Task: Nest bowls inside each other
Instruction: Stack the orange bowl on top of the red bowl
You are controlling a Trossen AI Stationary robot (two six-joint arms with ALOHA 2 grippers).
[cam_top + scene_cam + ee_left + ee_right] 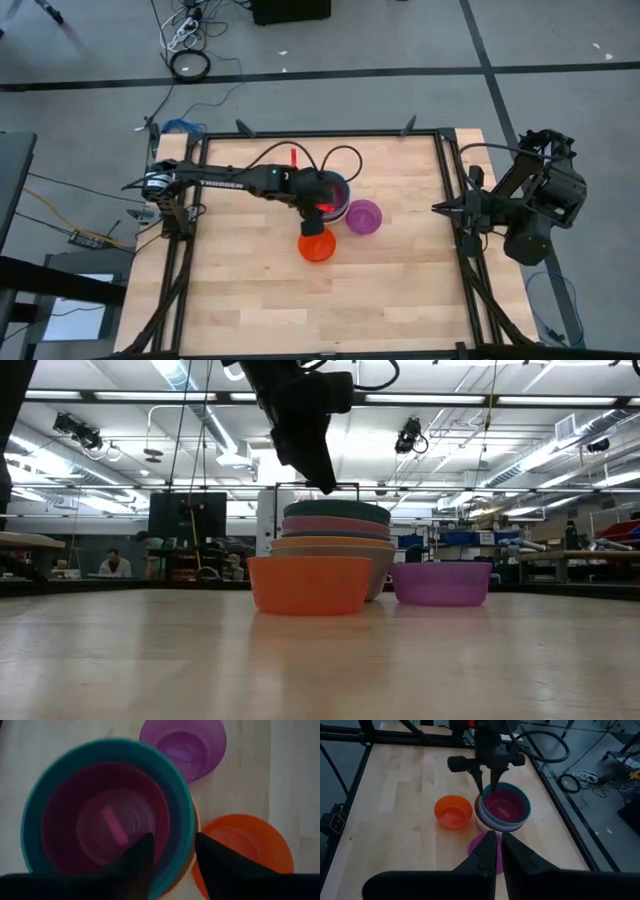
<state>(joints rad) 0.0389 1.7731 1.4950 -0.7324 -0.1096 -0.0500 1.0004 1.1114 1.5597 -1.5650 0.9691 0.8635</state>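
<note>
A stack of several larger bowls (335, 543) stands mid-table, with a teal bowl (177, 815) on top. A magenta bowl (105, 820) sits nested inside the teal one. My left gripper (172, 842) hangs open just over the stack's rim. One finger is above the magenta bowl's inside and the other is outside the teal rim, and the low view shows its tip (325, 485) clear of the stack. A red-orange bowl (317, 245) and a purple bowl (364, 216) rest on their bases beside the stack. My right gripper (500, 837) waits shut at the table's right edge.
Black frame rails (445, 180) border the wooden table. Bare wood (300, 310) lies toward the near edge and on the left. Cables (188, 62) lie on the floor past the far edge. A person (113, 565) sits in the room beyond.
</note>
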